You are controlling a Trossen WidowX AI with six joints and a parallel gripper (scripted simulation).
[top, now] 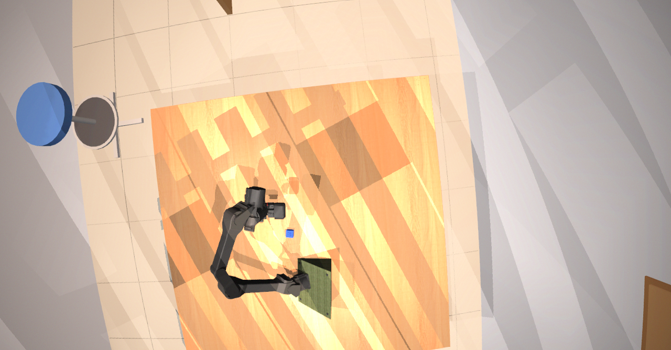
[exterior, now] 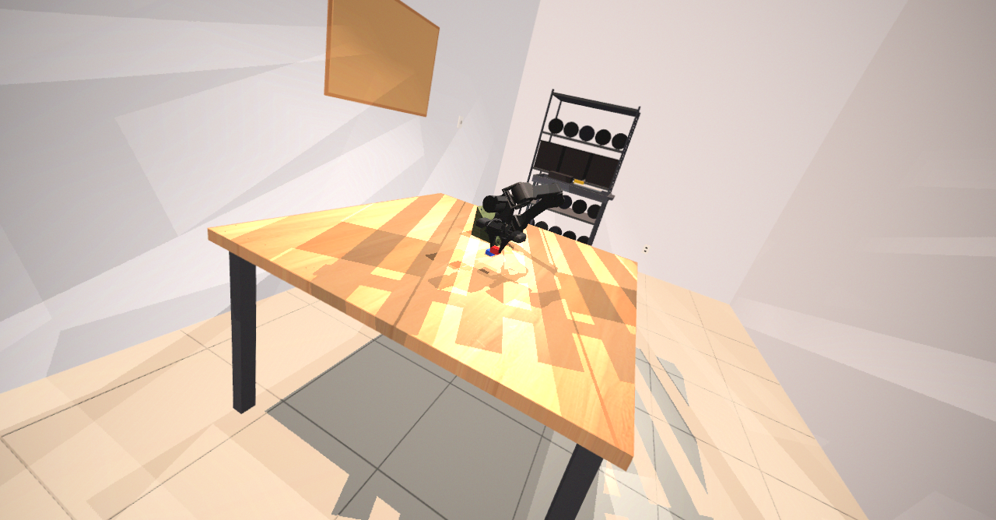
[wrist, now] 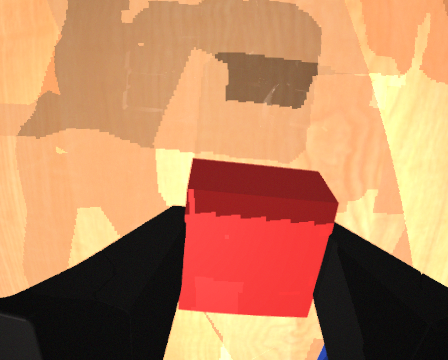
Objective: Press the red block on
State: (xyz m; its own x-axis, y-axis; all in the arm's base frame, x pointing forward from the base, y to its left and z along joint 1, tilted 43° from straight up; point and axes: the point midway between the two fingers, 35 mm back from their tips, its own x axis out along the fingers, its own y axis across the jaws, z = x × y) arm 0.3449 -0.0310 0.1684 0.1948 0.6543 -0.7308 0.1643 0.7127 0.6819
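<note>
Black metal links of the six-joint arm (top: 225, 249) (exterior: 539, 203) (wrist: 84, 290) bend across the pale wooden table (top: 389, 254) (exterior: 362, 266) (wrist: 424, 150) in the top view. The pincer (top: 268, 208) (exterior: 496, 245) (wrist: 250, 230) is mostly hidden by the wrist, with a thin edge of the small red plastic-looking block (top: 267, 203) (exterior: 495, 248) (wrist: 254, 265) peeking out. The small blue square block (top: 290, 233) (exterior: 489, 253) (wrist: 323, 354) sits on the table between 4 and 5 o'clock from the pincer, near but apart. Toward 5 o'clock from the blue block stands the green wood-grained board (top: 318, 282) (exterior: 479, 223), by the arm's base. Well off the table, toward 10 o'clock from the pincer, is a stool with a round blue seat (top: 42, 113).

From the exterior, the red block appears raised above the table, below the wrist; the blue block shows partly behind it, toward 8 o'clock. A black metal shelf rack (exterior: 595, 101) stands in the background toward 2 o'clock, and a brown framed wall panel (exterior: 383, 43) hangs toward 11.

In the wrist view, the pincer is grasping the red block, its black fingers pressed against the sides at 9 and 3 o'clock. A blue sliver of the other block shows toward 5 o'clock.
</note>
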